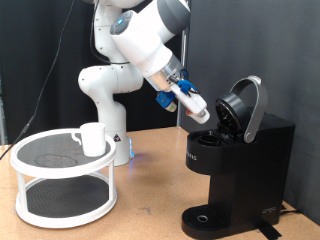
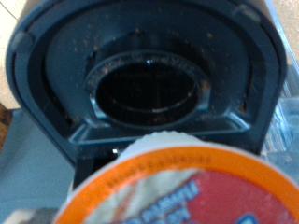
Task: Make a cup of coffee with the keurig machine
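Note:
The black keurig machine (image 1: 240, 165) stands at the exterior view's right with its rounded lid (image 1: 250, 105) hinged open. My gripper (image 1: 200, 114) hangs just in front of the open lid, above the machine's top, shut on a small white pod. In the wrist view the pod's orange-red top (image 2: 182, 187) fills the near part of the picture. Beyond it lies the machine's empty round pod chamber (image 2: 148, 89). My fingers are hidden there. The white cup (image 1: 92, 138) stands on the top tier of the white mesh stand (image 1: 30, 152) at the exterior view's left, far from the gripper.
The two-tier round mesh stand takes up the left of the wooden table (image 1: 150, 195). The arm's white base (image 1: 112, 140) stands behind it. The machine's round drip base (image 1: 205, 218) has nothing on it. A black curtain hangs behind.

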Robot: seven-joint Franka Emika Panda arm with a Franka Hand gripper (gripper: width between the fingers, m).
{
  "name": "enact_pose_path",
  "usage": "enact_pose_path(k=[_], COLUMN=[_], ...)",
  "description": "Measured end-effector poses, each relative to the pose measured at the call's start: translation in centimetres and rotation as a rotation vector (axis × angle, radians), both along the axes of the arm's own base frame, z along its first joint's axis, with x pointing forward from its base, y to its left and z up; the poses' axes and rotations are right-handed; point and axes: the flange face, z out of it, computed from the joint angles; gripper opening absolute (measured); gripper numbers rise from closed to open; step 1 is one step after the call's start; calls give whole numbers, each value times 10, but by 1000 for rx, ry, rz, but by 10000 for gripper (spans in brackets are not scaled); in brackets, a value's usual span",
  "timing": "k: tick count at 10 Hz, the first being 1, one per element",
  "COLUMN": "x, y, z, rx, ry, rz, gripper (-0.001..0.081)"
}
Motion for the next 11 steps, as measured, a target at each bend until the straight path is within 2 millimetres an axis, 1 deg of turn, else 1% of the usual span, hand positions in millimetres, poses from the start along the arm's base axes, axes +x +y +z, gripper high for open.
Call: enact_pose_path(k=[5, 11], x=[7, 7], y=[11, 26], z=[-25, -34], rx=[-18, -22], ry=[13, 16], rz=[12, 30], gripper=[373, 373])
